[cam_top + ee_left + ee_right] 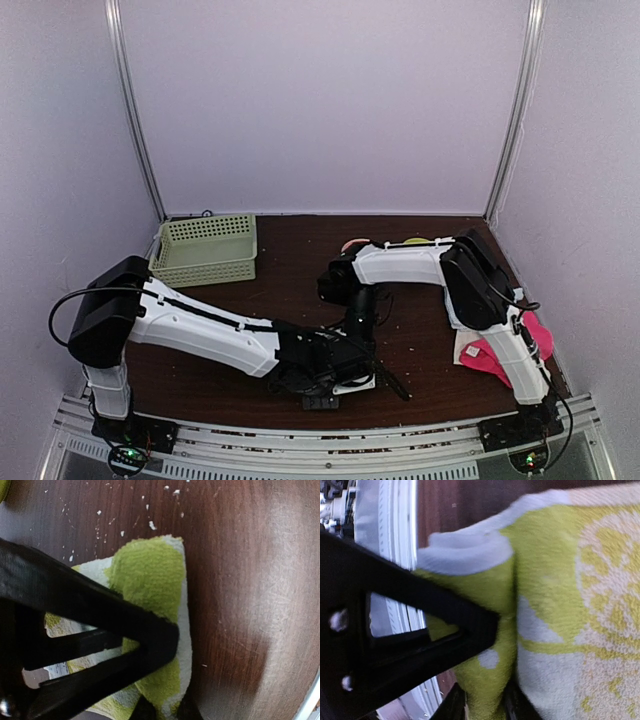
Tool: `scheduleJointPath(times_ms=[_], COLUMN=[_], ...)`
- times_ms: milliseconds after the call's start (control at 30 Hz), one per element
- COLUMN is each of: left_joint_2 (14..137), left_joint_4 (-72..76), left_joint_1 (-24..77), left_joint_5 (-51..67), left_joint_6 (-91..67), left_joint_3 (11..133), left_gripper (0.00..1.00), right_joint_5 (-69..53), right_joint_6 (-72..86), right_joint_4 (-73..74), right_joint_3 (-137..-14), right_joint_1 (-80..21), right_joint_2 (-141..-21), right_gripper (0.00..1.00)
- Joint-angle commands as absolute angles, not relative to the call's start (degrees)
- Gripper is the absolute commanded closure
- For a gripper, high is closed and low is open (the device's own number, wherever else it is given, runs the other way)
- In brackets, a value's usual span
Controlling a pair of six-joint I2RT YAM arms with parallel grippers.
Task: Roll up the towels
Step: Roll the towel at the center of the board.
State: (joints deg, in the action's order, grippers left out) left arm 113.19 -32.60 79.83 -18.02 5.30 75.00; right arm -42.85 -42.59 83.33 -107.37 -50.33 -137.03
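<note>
Pinching yellow towel (pixel 150 575) fold in left end effector (pixel 162 709) so we can roll it evenly.

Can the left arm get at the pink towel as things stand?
Probably not. The pink towel lies far right, partly under the right arm, and the left gripper is mid-table, its jaws on the yellow towel.

Lab test cell: white panel walls (pixel 330 100), alu frame posts (pixel 135 110), wood-look table (pixel 300 260).
</note>
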Motion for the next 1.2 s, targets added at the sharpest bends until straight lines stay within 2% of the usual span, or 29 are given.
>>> scheduleJointPath(times_ms=[0, 133, 267, 500, 633, 767, 833, 967, 1067, 1133, 1167], left_joint_2=[112.6, 110.9, 108.9, 107.0, 107.2, 110.1, 112.3, 114.2, 116.5, 118.2, 119.0], left_joint_4=[-29.2, -28.1, -25.5, -22.6, -22.7, -24.9, -25.6, -24.4, -24.1, -24.1, -24.3], left_joint_1=[79.8, 79.2, 77.9, 72.0, 67.9, 64.4, 62.7, 59.8, 57.4, 56.2, 55.7], left_joint_5=[-15.2, -13.2, -9.5, 4.2, 14.3, 24.2, 28.3, 35.2, 40.2, 41.9, 42.7], left_joint_6=[4.8, 4.2, 3.8, 2.6, 1.4, 1.2, 0.9, -0.7, -1.6, -2.3, -2.4], left_joint_3=[74.5, 73.1, 70.8, 69.2, 69.6, 70.9, 71.9, 72.1, 72.2, 72.4, 72.5], left_gripper=[0.96, 0.99, 1.0, 1.0, 1.0, 1.0, 1.0, 1.0, 1.0, 1.0, 1.0], right_joint_5=[-35.0, -36.6, -42.6, -40.7, -39.2, -40.0, -42.0, -50.1, -60.7, -57.2, -54.6], right_joint_6=[-46.0, -46.9, -46.4, -36.8, -35.1, -31.2, -29.1, -21.2, -19.8, -25.4, -31.9], right_joint_4=[77.7, 77.8, 77.7, 72.5, 71.6, 69.5, 66.1, 51.2, 42.0, 44.5, 50.5], right_joint_3=[-103.8, -103.3, -106.3, -108.5, -111.1, -119.1, -119.2, -105.4, -91.5, -87.9, -88.2], right_joint_1=[-48.9, -47.2, -44.4, -42.8, -37.2, -28.7, -25.7, -23.0, -24.0, -28.2, -31.0], right_joint_2=[-131.5, -123.8, -124.1, -130.6, -124.8, -115.2, -109.1, -94.2, -84.3, -79.8, -78.7], right_gripper=[0.66, 0.6, 0.6, 0.69, 0.69, 0.67, 0.66, 0.62, 0.55, 0.55, 0.55])
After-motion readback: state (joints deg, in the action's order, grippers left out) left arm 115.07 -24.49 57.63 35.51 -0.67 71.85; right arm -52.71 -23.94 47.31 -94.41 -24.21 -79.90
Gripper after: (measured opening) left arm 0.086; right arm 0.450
